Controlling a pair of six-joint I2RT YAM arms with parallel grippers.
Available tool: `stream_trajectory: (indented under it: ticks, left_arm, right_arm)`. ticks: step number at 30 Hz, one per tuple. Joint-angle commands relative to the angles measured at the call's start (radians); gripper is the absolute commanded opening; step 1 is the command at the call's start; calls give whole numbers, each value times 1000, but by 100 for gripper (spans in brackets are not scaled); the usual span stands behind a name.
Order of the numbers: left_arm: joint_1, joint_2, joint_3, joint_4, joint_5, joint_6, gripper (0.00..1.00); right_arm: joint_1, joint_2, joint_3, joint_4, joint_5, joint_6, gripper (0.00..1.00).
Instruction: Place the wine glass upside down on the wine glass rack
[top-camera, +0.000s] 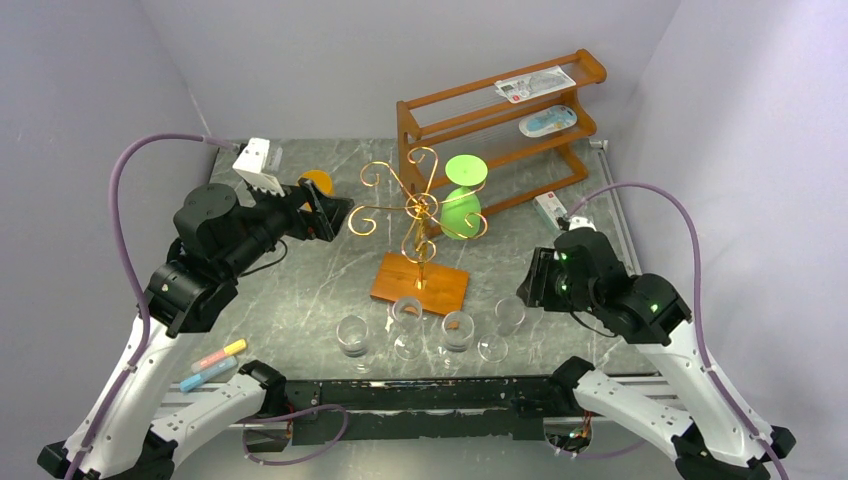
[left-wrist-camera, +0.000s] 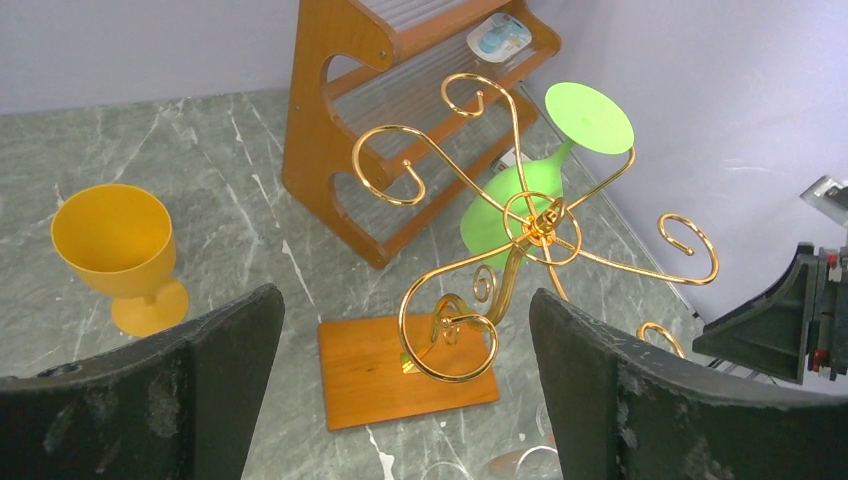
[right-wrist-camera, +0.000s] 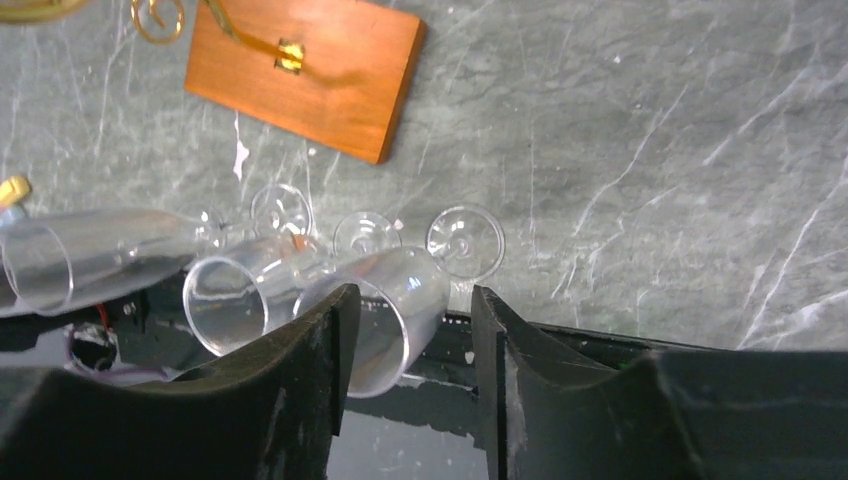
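**Right gripper at the clear glasses, no pick yet**

The step looks like the reach for a wine glass. In the top view the right gripper (top-camera: 527, 285) sits right of centre, just beside the rightmost wine glass (top-camera: 510, 315). That glass stands upright in the row low in the frame.

In the wrist view its jaws stand apart with a narrow gap and nothing between them. The bowl lies beyond the fingers.

The left gripper (left-wrist-camera: 405, 300) is spread wide and empty, facing the rack (top-camera: 418, 208) at centre. A green glass (top-camera: 462, 196) hangs inverted on the rack's right side. An orange goblet (left-wrist-camera: 115, 245) stands upright at the left.

The next move probably calls for:
- bracketing the bowl or stem and closing on it
- lifting clear of the other clear glasses (top-camera: 406, 316), which stand close
- inverting the glass and hooking its foot on a free scroll arm
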Motion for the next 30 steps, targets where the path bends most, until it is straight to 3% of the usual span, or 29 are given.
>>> stream_trajectory:
  ticks: [1,5,13,22,30]
  left_arm:
    - [0,-2,-4,33,-7,-17,96]
    - [0,-6,-2,36,-15,-23,96]
    - [0,-2,30,2,-6,-15,97]
    - [0,6,62,-9,2,-5,96]
    - [0,45,109,-21,13,-18,96]
  right_arm:
    - [5,-34,-38,-47,-113,-63,52]
    - [6,-32,-73,-67,-112,-103,54]
    - [5,13,-120,-35,-44,-130,27]
    - [5,63,1,-40,82,-91,0]
    - [5,87,101,46,334,-103,0]
